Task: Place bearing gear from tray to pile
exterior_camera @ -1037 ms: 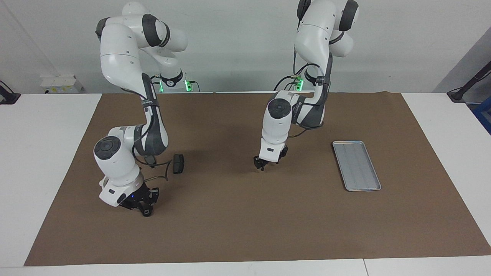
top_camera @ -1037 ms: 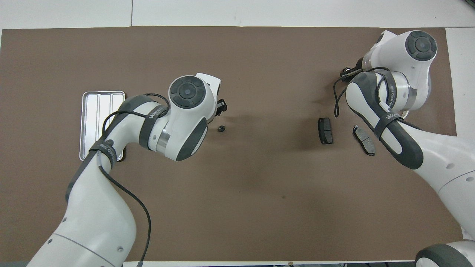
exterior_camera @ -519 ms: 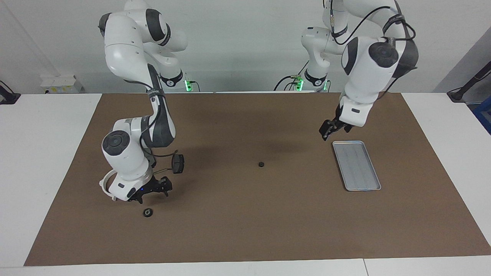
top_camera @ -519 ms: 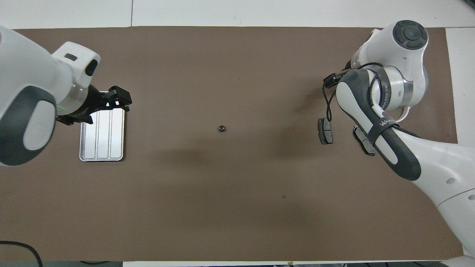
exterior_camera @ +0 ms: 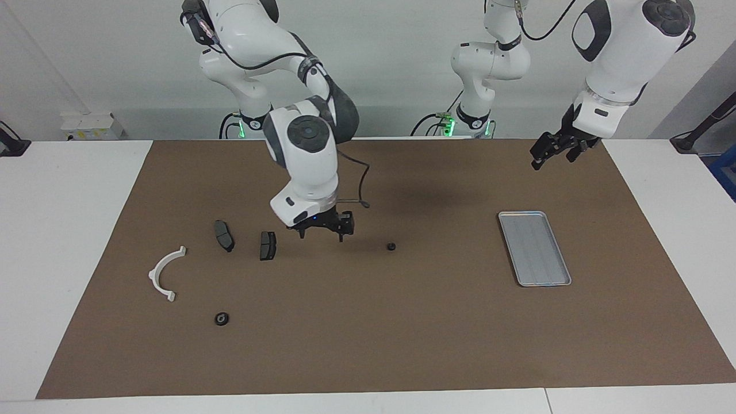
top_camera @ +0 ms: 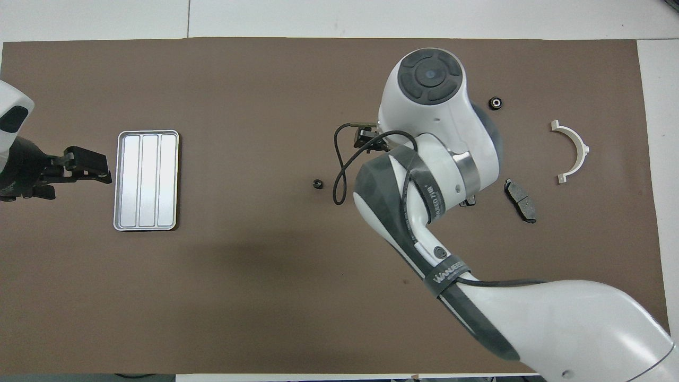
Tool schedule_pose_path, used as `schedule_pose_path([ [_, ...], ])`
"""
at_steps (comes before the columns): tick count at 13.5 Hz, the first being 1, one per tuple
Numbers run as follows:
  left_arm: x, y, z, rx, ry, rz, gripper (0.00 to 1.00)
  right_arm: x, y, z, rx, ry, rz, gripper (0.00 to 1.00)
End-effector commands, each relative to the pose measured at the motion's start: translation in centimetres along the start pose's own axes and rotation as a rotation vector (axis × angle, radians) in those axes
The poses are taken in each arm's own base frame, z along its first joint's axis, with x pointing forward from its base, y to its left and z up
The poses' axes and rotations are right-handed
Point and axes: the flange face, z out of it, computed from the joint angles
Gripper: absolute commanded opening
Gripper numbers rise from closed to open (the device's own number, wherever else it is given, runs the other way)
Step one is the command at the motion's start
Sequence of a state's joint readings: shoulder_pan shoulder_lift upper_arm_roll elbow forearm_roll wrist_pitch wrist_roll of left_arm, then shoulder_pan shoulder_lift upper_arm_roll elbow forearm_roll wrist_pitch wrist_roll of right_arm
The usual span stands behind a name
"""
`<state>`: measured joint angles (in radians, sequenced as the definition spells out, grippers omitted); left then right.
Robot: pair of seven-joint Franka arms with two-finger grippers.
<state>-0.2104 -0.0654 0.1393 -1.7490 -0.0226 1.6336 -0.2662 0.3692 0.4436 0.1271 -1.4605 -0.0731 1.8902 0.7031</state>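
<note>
We see the small black bearing gear [exterior_camera: 391,246] beside the empty, spread-fingered right gripper [exterior_camera: 329,228].
We count two gears, two dark grey brake pads [exterior_camera: 268,245], one silver-grey ridged metal tray [exterior_camera: 535,248]; left gripper [exterior_camera: 551,151] spread.

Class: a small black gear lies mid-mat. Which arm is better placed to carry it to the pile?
Right. The right gripper, open, hangs beside the small black round gear; the left gripper is raised by the mat's edge.

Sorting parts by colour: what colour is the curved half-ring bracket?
White; the bracket shows best in the overhead view.
</note>
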Motion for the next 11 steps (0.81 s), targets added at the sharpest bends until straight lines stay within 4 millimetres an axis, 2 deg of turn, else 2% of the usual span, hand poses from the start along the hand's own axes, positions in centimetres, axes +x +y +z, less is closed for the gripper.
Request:
schedule_pose_path([
  [1, -0.2, -0.4, 0.4, 0.011, 0.016, 0.008, 1.0, -2.7, -4.4, 0.3, 0.058, -0.005, 0.096, 1.0],
  [2, -0.1, -0.1, 0.3, 0.012, 0.027, 0.035, 1.0, -4.5, -6.6, 0.8, 0.054, 0.002, 0.108, 1.0],
  [3, 0.4, -0.8, 0.5, 0.01, 0.036, 0.049, 1.0, -6.1, -9.0, 2.0, 0.061, 0.009, 0.127, 1.0],
  [5, 1.7, -0.8, 1.2, -0.002, 0.027, 0.04, 1.0, -7.7, -11.8, 5.9, 0.039, 0.025, 0.156, 1.0],
  [8, 2.3, -0.8, 1.6, -0.015, 0.026, 0.04, 1.0, -7.5, -12.8, 10.0, 0.03, 0.034, 0.198, 1.0],
  [11, 1.6, -1.0, 1.6, -0.014, 0.011, 0.042, 1.0, -6.5, -12.4, 11.7, 0.029, 0.047, 0.217, 1.0],
])
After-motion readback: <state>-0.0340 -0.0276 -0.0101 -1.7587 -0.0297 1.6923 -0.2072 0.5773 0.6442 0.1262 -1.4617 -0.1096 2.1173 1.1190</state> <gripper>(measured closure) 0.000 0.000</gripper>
